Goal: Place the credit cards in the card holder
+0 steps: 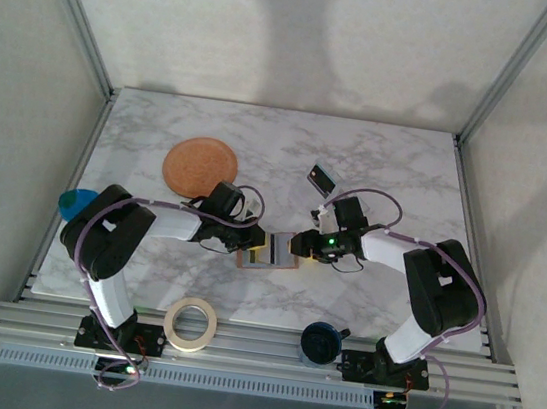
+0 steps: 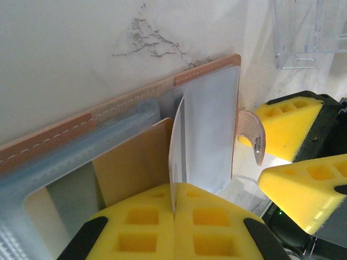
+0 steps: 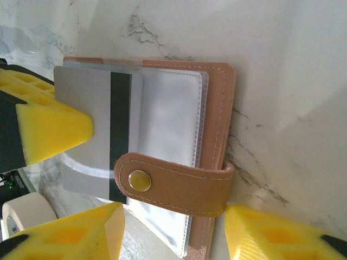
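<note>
Near edge: a roll of tape (image 1: 189,323) sits between the two bases, and a dark blue round object (image 1: 320,340) sits by the right one.
Left arm: it climbs from its base and folds its elbow out to the left. The white forearm runs low and rightward to the middle of the marble surface (image 1: 390,159), with a blue object (image 1: 74,202) just beside the elbow.
Right arm: the mirror image, elbow out to the right, forearm reaching left, a green light glowing at the wrist.
Left gripper (image 1: 252,239): pads pressed together and clamped on the whitish card (image 3: 87,97). In the left wrist view that card stands edge-on between the yellow pads.
Whitish card: grey-white with a black stripe across it, lying over the clear sleeves (image 3: 168,108) of the card holder (image 1: 269,251). One corner passes under the snap tab (image 3: 179,187). Whether any edge is inside a sleeve, I cannot tell.
Card holder: tan leather, lying on the surface right between the two grippers, sleeves facing up, tab bent across them, brass snap (image 3: 140,180) showing.
Right gripper (image 1: 299,242): fingers well apart, one on each side of the snap tab, gripping nothing that I can see.
Writing: just the stripe on the whitish card, no print I can read.
Farther back: a dark card (image 1: 322,180) with a light patch lies alone beyond the right gripper, its markings too small to read.
Far left: an orange-brown disc (image 1: 200,165) lies flat behind the left forearm.
</note>
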